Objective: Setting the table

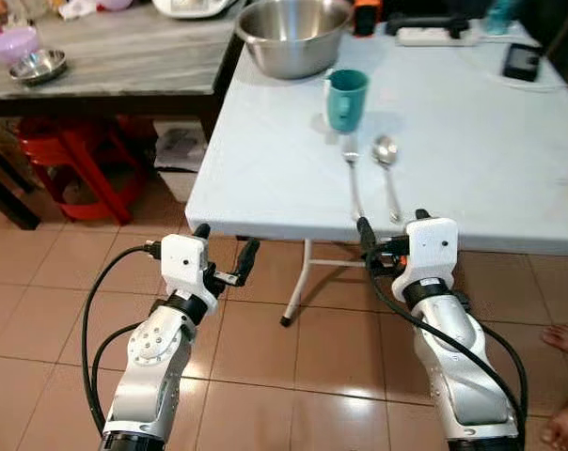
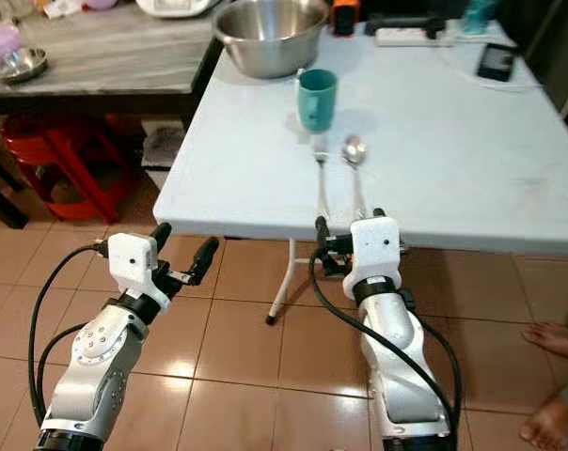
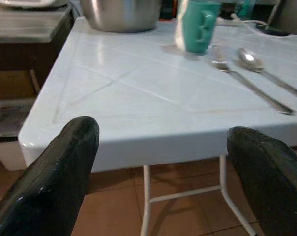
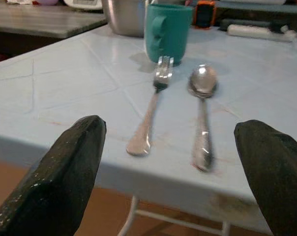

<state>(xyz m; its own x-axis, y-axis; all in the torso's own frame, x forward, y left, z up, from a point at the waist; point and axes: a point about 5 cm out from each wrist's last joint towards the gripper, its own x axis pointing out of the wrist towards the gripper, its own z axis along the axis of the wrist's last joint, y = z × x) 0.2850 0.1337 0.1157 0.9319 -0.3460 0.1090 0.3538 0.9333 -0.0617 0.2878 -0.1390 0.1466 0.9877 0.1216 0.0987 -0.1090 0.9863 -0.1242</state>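
The white worktop [image 1: 472, 169] stood in front of the robot, and both arms were held before its near edge, over the brown tiled floor [image 1: 265, 348]. The left tool [image 1: 226, 252] was in front of the near left corner of the worktop, its two black fingers [image 3: 55, 177] spread wide apart and holding nothing. The right tool [image 1: 389, 233] was at the near edge, just in front of the cutlery handles, also wide open and empty; its fingers [image 4: 65, 172] stood on both sides of the cutlery in the wrist view, without touching it.

A fork [image 1: 353, 178] and a spoon [image 1: 388, 174] lay side by side on the worktop, close together but apart, with their handles pointing to the near edge and their heads pointing to the far edge. The fork was on the left and the spoon on the right. Just beyond their heads stood a teal mug [image 1: 345, 98], upright, with its handle towards the near edge. Farther back, near the far left corner, was a big steel bowl [image 1: 291, 36]. A black phone [image 1: 523, 62] lay near the far right edge, and a white power strip [image 1: 436, 36] was along the far edge.

To the left stood a second, grey worktop [image 1: 124, 56] with a small steel dish [image 1: 38, 66] and a purple bowl [image 1: 13, 42] on it. A red stool [image 1: 77, 160] was under it. A person's bare feet [image 1: 566, 376] were on the floor at the right.
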